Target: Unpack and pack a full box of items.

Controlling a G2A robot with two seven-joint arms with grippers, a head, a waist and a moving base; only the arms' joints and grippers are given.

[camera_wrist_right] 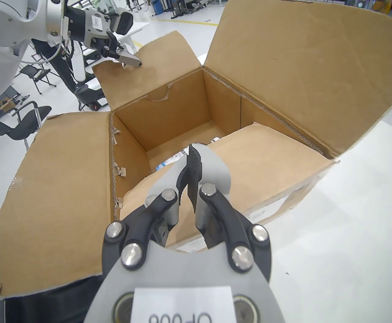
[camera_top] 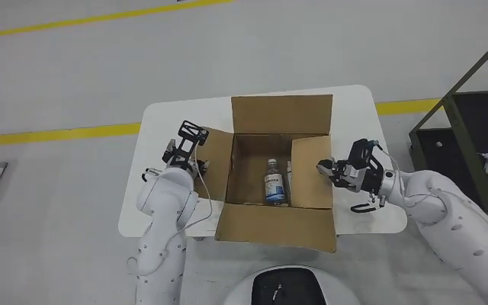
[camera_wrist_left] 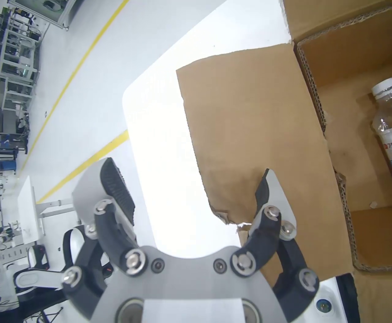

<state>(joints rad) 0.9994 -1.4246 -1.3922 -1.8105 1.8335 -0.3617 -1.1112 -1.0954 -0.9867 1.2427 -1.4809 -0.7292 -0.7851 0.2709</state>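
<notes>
Both arms are glossy white with chunky rounded shells, left arm [camera_top: 162, 210] and right arm [camera_top: 446, 207] alike. A thin grey cable [camera_top: 207, 200] runs loose along the left one. The left gripper [camera_wrist_left: 186, 171] and right gripper [camera_wrist_right: 191, 151] look identical: flat silver-grey base plate [camera_wrist_left: 186, 284], black curved link bars [camera_wrist_left: 107, 232] pinned with shiny round screws [camera_wrist_left: 134, 260], and pale grey fingers [camera_wrist_left: 87, 189] faced with black ribbed rubber pads [camera_wrist_left: 118, 186]. The right one has a white label [camera_wrist_right: 183, 301] with black print on its base, and the left wrist has a small white tag [camera_wrist_right: 96, 22]
</notes>
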